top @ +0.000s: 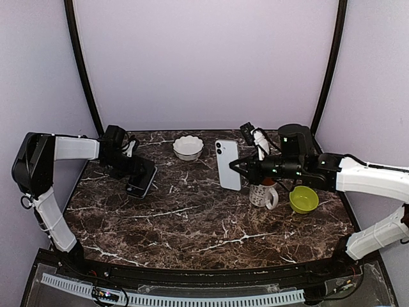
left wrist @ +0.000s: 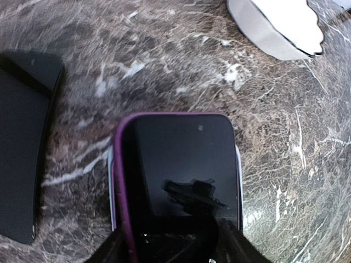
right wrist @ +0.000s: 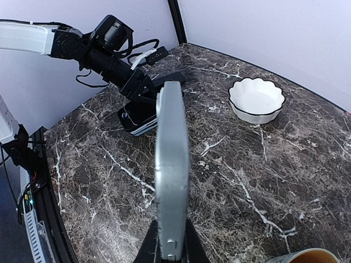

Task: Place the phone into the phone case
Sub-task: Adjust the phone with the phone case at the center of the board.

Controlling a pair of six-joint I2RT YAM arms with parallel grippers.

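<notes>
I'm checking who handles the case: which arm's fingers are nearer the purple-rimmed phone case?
Left. The left fingers straddle one end of the phone case; the right fingers are well off to its right, pinching the upright phone.

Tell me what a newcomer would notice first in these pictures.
A pale phone stands upright in mid-air over the middle of the marble table, pinched by the right pincer. At the table's left, the left pincer sits at one end of a purple-rimmed case. A white scalloped bowl sits at the back.
</notes>
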